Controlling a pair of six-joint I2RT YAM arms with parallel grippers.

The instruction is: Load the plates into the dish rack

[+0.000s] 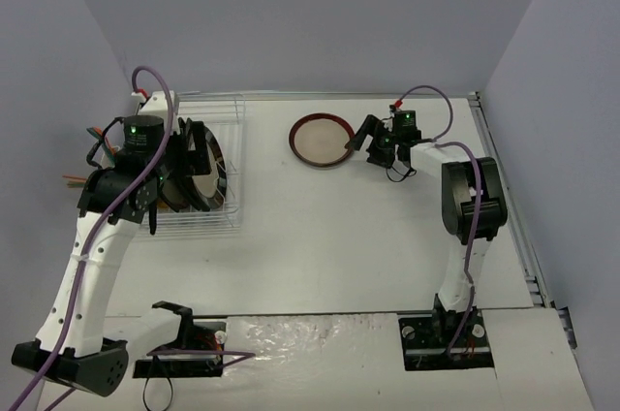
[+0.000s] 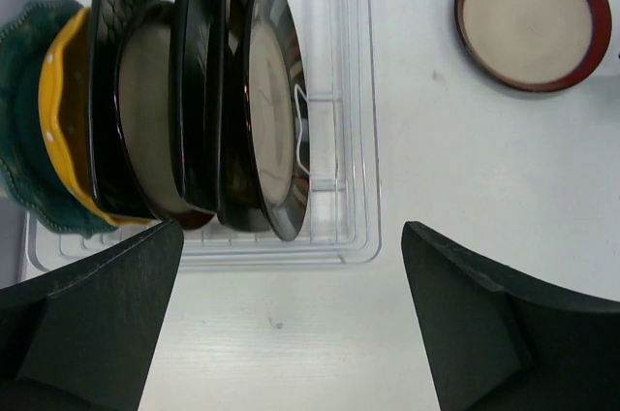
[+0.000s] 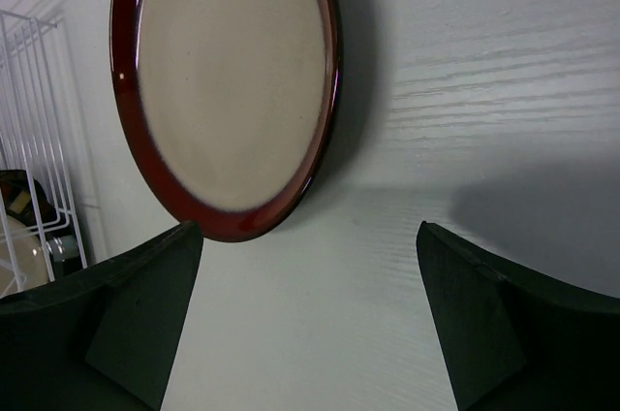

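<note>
**Plates [image 2: 276,110] racked on edge, one flat on the worktop [image 1: 329,256]**

I see a row of plates standing upright and packed close in the dish rack [image 2: 351,91], which sits at the far left of the worktop. At the left end of the row is a teal scalloped plate [image 2: 19,140], with a yellow plate [image 2: 58,120] next to it. The rest are dark ones, some with pale centres.

The red-rimmed plate [image 1: 322,140] lies flat at the far middle, well apart from the rack on its right side.

My left tool [image 2: 291,237] hangs over the near edge of the rack, spread wide and holding nothing. My right tool [image 3: 305,237] is low beside the right rim of the red-rimmed plate. It too is spread wide and empty, and I cannot tell whether it touches the rim.
</note>
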